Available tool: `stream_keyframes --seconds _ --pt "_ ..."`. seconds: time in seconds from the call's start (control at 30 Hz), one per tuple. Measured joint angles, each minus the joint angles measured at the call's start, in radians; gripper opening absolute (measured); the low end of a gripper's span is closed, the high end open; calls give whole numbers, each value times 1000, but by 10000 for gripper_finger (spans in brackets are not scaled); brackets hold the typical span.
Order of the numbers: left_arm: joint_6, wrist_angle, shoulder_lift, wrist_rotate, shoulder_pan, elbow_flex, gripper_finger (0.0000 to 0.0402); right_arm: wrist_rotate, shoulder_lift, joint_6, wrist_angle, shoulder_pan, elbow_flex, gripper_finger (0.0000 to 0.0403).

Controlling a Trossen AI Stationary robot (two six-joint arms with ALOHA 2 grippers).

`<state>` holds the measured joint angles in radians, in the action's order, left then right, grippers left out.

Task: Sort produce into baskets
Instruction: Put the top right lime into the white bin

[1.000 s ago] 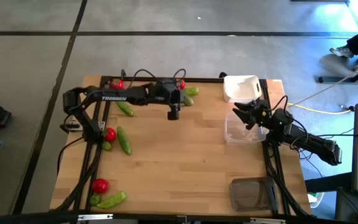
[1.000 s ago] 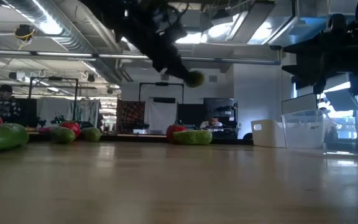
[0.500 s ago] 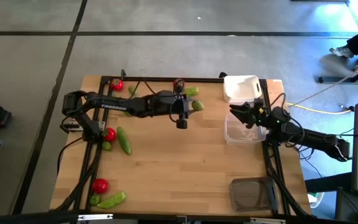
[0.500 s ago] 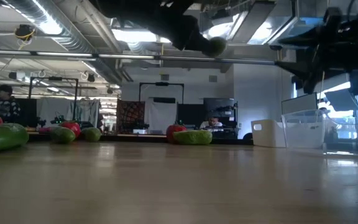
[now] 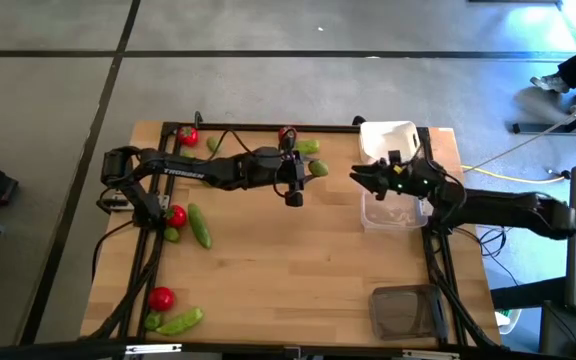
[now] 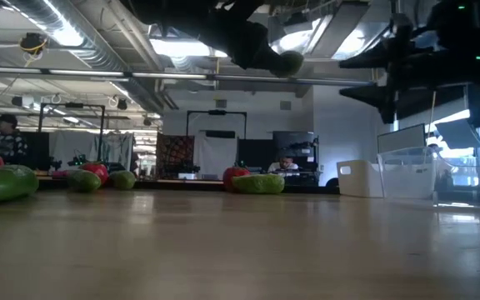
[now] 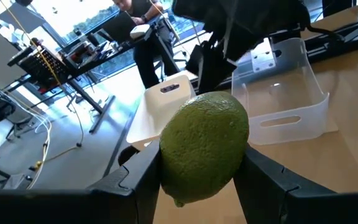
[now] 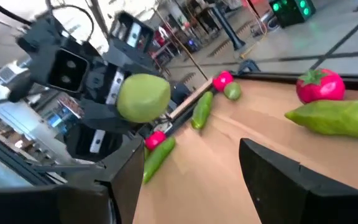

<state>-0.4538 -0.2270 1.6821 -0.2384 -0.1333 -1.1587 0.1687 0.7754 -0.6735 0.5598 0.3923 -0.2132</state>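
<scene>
Seen from above, the left gripper (image 5: 318,169) hangs over the table's (image 5: 288,260) far middle, at about twelve o'clock, its two fingers (image 7: 143,177) clamped on either side of a green lime (image 7: 204,146) lifted clear of the wood. At three o'clock the right gripper (image 5: 354,177) reaches in toward the lime, its fingers (image 8: 277,180) spread apart with nothing between them. Just below it sits the clear basket (image 5: 388,212), with the white basket (image 5: 388,142) beside it toward one o'clock and the dark grey basket (image 5: 406,310) well apart at five o'clock.

The rest of the produce lies scattered on the table. A tomato (image 5: 287,134) and a green pod (image 5: 308,146) lie at twelve o'clock, just beyond the held lime. Another tomato (image 5: 188,136) sits at eleven o'clock with a small green piece (image 5: 215,144) near it. At nine o'clock a third tomato (image 5: 176,215) rests beside a long green pod (image 5: 199,226), and at seven o'clock a fourth tomato (image 5: 161,297) lies just above another pod (image 5: 180,321).
</scene>
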Motion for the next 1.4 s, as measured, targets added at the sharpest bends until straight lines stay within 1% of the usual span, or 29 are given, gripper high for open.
stream_keyframes --seconds 0.17,0.37,0.43,0.53,0.83,0.9,1.0,1.13,1.3,1.4 --pt "0 2 0 -1 0 0 171 46 171 24 123 -47 -73 246" --pt "7 6 0 -2 0 0 171 52 329 89 145 -126 -205 246" --pt "6 15 -1 -16 2 0 171 42 371 103 135 -140 -241 246" --pt "2 20 -2 -39 1 0 171 -7 414 109 120 -143 -281 246" --pt "2 27 -1 -70 10 1 171 -75 435 130 85 -144 -294 246" --pt "2 27 1 -55 14 0 171 -100 436 132 71 -144 -297 246" --pt "1 27 1 -63 22 0 171 -116 434 132 61 -145 -298 246" --pt "1 10 1 -68 34 0 171 -106 435 133 94 -144 -297 246" --pt "0 1 1 -50 41 0 171 -94 443 132 132 -145 -297 245" --pt "0 9 1 -48 42 0 171 -87 454 129 136 -145 -297 234"
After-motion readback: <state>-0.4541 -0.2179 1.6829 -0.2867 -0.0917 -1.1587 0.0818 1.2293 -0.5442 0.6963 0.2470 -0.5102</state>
